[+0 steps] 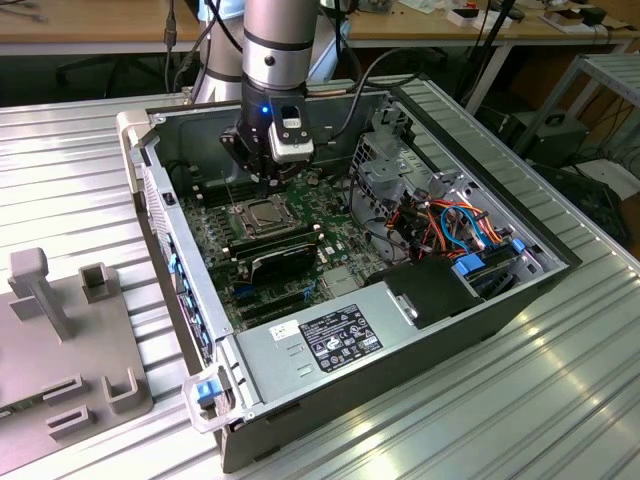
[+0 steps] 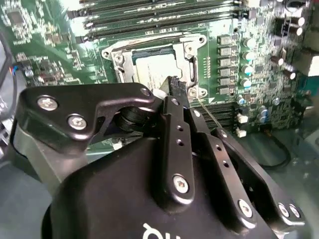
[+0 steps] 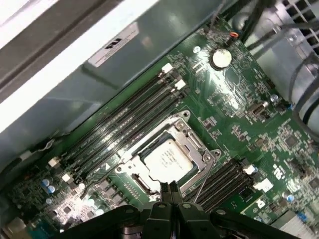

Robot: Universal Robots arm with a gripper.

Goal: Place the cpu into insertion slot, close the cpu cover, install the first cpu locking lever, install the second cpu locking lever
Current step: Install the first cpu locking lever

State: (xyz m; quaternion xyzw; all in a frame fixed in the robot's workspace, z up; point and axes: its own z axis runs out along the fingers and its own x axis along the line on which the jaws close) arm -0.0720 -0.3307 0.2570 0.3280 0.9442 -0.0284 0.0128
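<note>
The pincer is pinched shut at the edge of the cover, cpu already seated. That thin lever looks springy, so if the tip slides off it'll probably snap up.

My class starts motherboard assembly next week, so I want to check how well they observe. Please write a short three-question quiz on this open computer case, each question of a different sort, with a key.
1. True or false: the cpu shows through the square window of the cpu cover.
2. Multiple choice: what is the gripper nearest to? A) the edge of the cpu cover; B) the round coin battery; C) the blue cables.
3. Fill in: long black memory slots run along ____ opposite sides of the cpu cover.

Key: 1 true; 2 A; 3 two.
</note>
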